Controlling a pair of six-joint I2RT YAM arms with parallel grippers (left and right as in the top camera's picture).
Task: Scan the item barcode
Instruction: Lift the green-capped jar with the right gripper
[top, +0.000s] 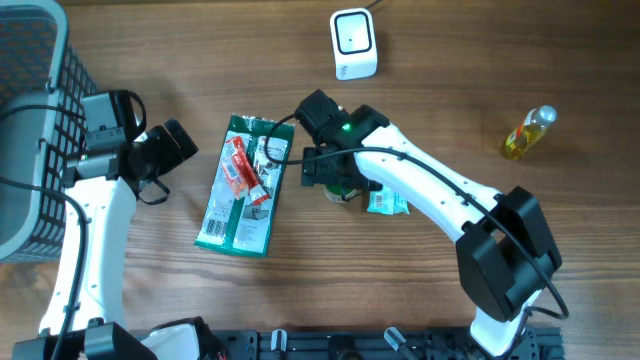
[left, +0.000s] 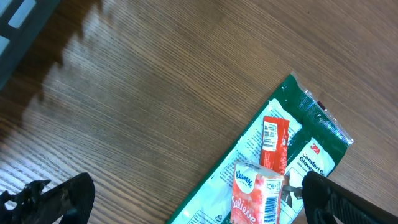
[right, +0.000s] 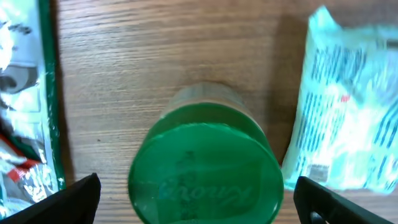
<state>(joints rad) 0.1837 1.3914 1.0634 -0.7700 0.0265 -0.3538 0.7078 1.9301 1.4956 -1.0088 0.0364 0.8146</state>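
Standing upright near the table's middle, the green-lidded jar (right: 205, 168) is seen lid-up between the right gripper's (right: 202, 199) wide-apart fingers, clear of both. Its embossed lid script cannot be read. "Kleenex" is printed on the tissue pack (left: 256, 196), "3M Comfort" on the glove packet (left: 245, 146). The left gripper (left: 202, 202) is likewise spread.

Overhead, the light is bright and even, the table (top: 450, 60) grain crisp, with only soft, short shadows hugging the arms. The plastic glove packet (top: 240, 190) throws white glare, and the yellow bottle (top: 528, 132) glows. Left wrist view: sharp wood grain, and a dark ragged shadow spreads from the basket (left: 18, 18) in the upper left. Right wrist view is soft: the green lid (right: 205, 168) sits too near the lens, its lettering smeared, and the pale packet (right: 348, 124) beside it is washed out and blurred.
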